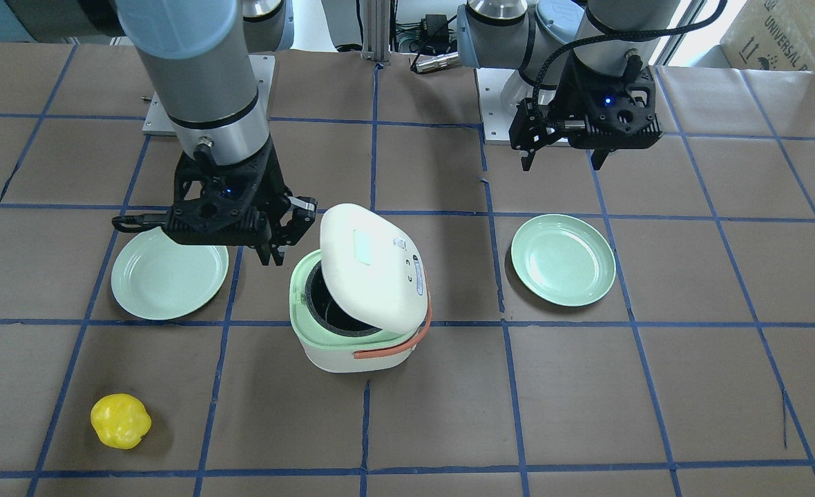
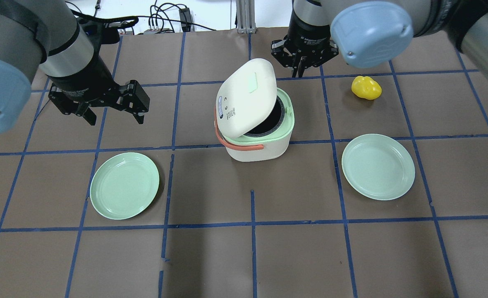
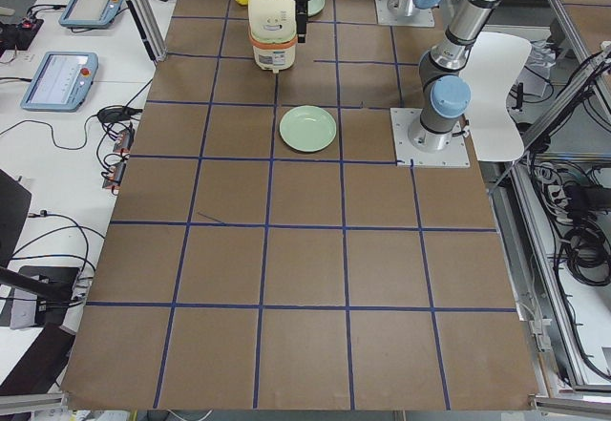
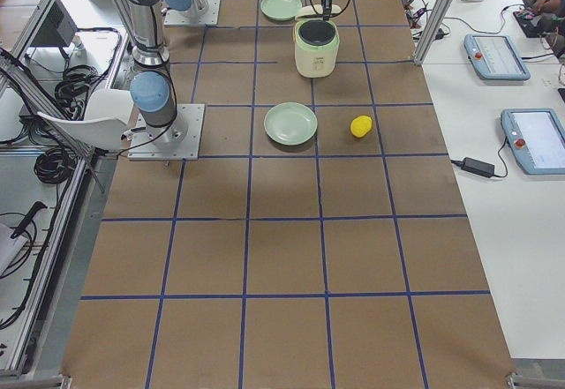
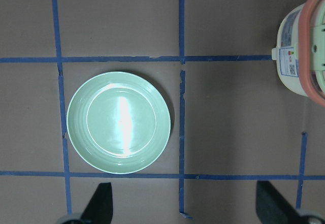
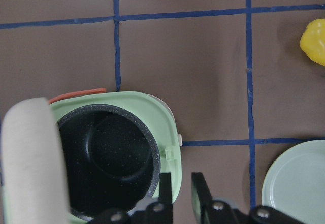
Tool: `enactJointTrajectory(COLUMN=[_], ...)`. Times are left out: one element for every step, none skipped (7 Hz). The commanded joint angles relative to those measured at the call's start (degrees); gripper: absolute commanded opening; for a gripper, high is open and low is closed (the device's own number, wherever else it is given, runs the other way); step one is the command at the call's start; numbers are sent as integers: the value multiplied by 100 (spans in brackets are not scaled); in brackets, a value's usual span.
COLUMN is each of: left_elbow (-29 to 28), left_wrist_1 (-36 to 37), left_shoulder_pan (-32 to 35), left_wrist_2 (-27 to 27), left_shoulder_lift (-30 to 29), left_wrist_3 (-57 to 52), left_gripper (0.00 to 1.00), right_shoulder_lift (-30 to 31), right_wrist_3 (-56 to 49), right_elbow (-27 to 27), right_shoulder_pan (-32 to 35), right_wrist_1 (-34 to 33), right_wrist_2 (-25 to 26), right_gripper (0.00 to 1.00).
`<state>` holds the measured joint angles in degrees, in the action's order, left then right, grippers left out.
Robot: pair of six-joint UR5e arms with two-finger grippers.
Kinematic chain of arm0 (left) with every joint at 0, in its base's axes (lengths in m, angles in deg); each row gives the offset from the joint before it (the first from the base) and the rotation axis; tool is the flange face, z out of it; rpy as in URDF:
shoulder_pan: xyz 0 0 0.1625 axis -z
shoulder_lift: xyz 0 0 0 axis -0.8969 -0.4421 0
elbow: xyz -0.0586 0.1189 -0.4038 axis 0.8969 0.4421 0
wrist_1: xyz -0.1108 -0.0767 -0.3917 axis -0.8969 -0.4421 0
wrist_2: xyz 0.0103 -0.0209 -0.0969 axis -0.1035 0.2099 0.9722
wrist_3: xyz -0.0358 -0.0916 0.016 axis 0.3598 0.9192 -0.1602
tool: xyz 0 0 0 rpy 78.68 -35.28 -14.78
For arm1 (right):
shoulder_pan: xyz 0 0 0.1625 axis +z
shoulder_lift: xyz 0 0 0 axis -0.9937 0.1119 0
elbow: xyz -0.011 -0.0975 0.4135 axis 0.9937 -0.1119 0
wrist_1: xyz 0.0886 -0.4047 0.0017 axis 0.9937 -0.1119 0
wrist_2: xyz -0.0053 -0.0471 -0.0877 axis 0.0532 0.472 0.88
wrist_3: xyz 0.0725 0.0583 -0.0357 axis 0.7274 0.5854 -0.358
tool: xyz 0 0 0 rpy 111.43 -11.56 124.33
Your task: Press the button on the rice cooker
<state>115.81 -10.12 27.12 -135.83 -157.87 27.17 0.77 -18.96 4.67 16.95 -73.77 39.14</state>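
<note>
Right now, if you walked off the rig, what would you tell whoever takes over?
Left gripper: open, empty, hovering off to its own side.
Right gripper: nearly shut, empty, above the rice cooker's green rim by the latch.
Done: lid stands tilted open, black pot showing, so the release looks pressed.
To do: probably just back the right arm away; check no other button is needed.

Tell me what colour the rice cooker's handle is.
Orange-red. The handle on the rice cooker shows best in the overhead view.
</note>
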Motion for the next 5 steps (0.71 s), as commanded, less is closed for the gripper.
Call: enactJointTrajectory(left_elbow=[0,0,0,0,0], left_wrist_1=[0,0,0,0,0], left_shoulder_pan=[0,0,0,0,0], left_wrist_2=[0,0,0,0,0], left_shoulder_lift=[0,0,0,0,0], left_wrist_3=[0,0,0,0,0], left_gripper=[100,100,100,100,100], right_shoulder_lift=[44,79,166,228,229], right_wrist_3=[4,21,4,-5,-75], right_elbow=[-128,-110,-75,-49,-40], right_shoulder_pan=[-260,-400,-610,-874,-1068], right_wrist_1=[54,45,37,37,37], right_wrist_2=[28,98,99,90,99], right_gripper=[100,100,100,100,100])
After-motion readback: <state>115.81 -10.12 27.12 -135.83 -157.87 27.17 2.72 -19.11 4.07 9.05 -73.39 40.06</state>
